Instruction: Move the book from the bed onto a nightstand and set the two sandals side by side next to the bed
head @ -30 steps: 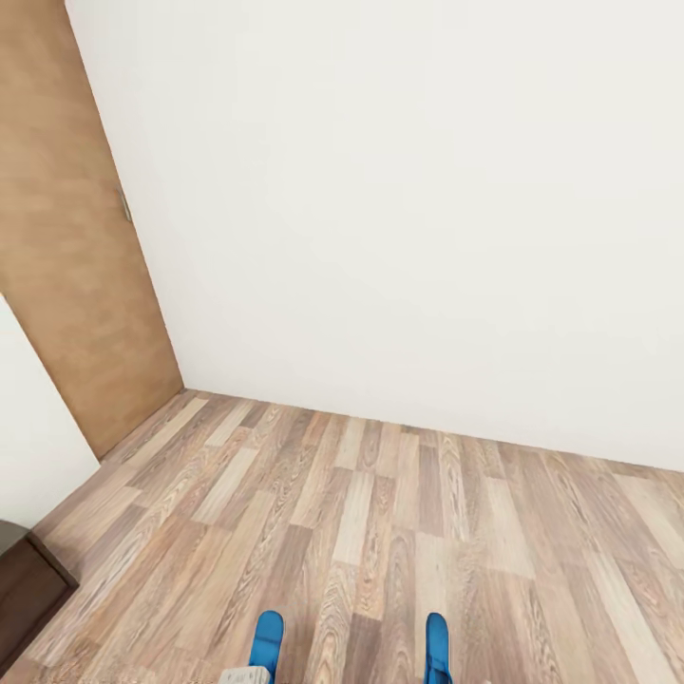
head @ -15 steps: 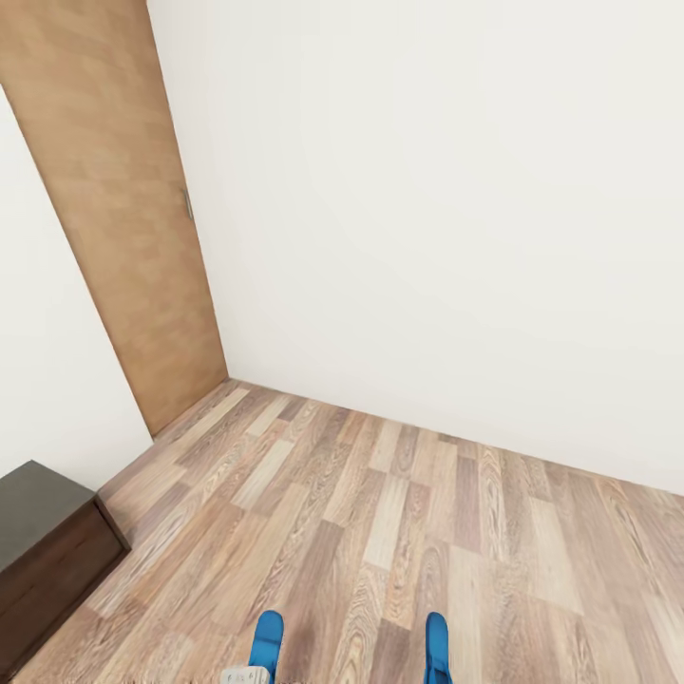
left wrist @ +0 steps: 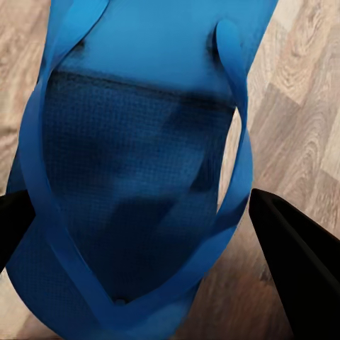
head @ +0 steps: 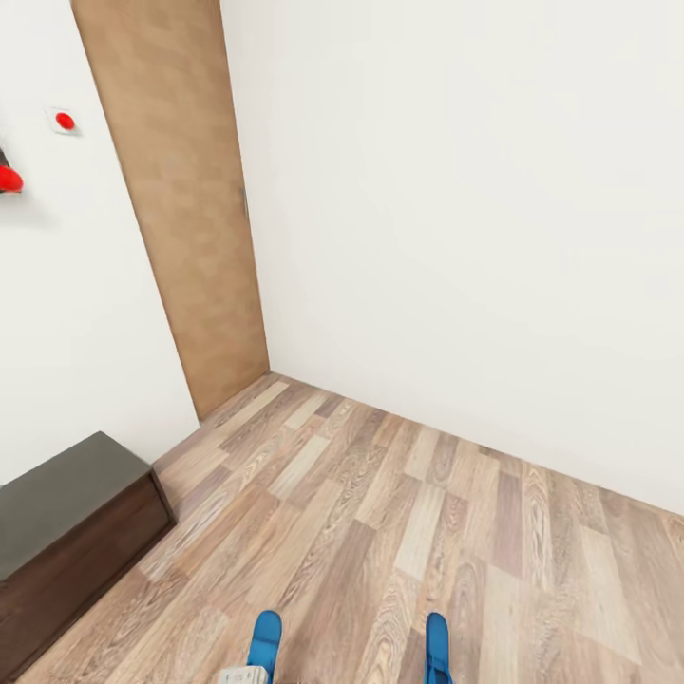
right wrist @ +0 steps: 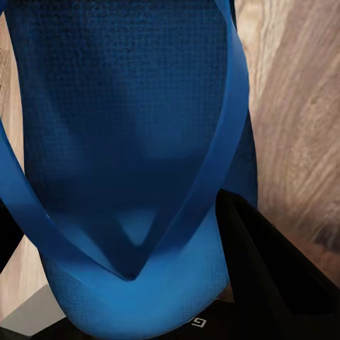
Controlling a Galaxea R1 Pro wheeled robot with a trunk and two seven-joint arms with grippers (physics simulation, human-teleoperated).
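Bright blue flat flip-flop sandal (left wrist: 134,177) lies between the left gripper's (left wrist: 152,234) dark jaws, gripped. Second blue flip-flop sandal (right wrist: 127,156) sits likewise clamped in the right gripper (right wrist: 142,276); a "G" mark shows below it. Both hang above the wood-plank floor (head: 399,513).

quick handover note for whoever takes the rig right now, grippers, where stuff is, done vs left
Left gripper: shut on the left sandal.
Right gripper: shut on the right sandal.
Both sandals are carried off the wood floor, facing a room corner with a door and a dark bench.
Done: sandals picked up.
Left: set them side by side by the bed; check the book, no sign of either here.
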